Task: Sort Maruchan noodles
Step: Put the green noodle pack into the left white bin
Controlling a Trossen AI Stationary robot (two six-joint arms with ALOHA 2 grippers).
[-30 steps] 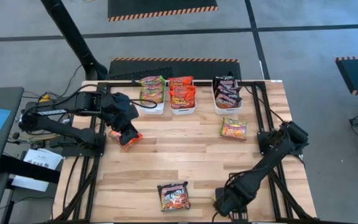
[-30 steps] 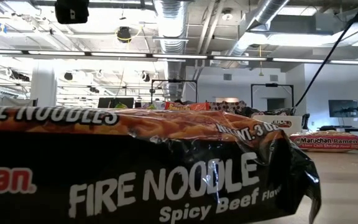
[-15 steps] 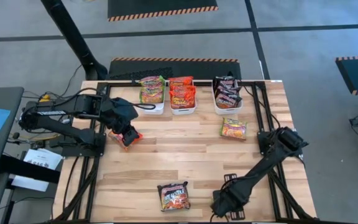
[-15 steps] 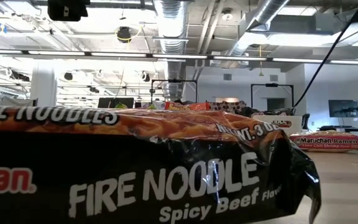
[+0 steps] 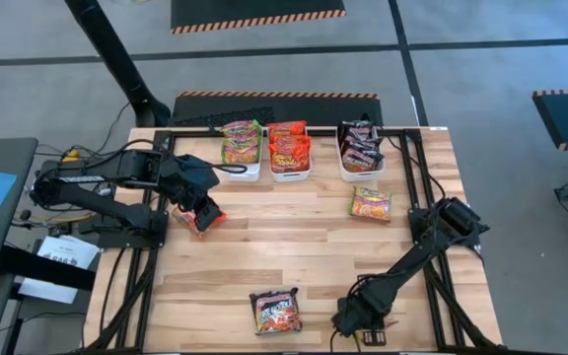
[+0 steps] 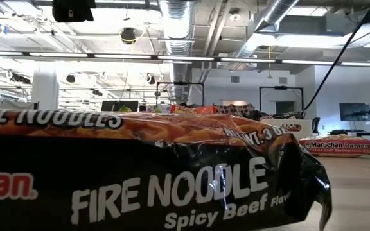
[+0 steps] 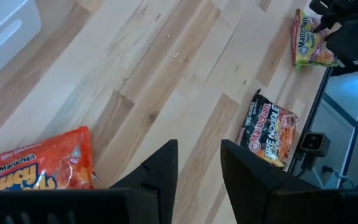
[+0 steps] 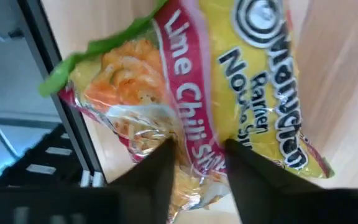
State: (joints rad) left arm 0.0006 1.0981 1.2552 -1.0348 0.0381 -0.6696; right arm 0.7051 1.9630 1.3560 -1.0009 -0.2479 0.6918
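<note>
Tabletop [image 5: 294,247] with three white bins [image 5: 291,170] at its far edge, holding green-yellow, red-orange and black-purple packets. Left gripper [image 5: 203,215], fingers [image 7: 160,171] slightly apart, beside a red-orange packet [image 5: 194,221]; it is not gripped. Right gripper [image 5: 363,325] at the near edge, fingers [image 8: 157,174] closing around a lime-chili packet [image 8: 229,106]. Black packet [image 5: 276,311] lies near.

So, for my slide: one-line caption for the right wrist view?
Right claw closing around a Lime Chili Maruchan ramen packet at the wooden table's edge.
</note>
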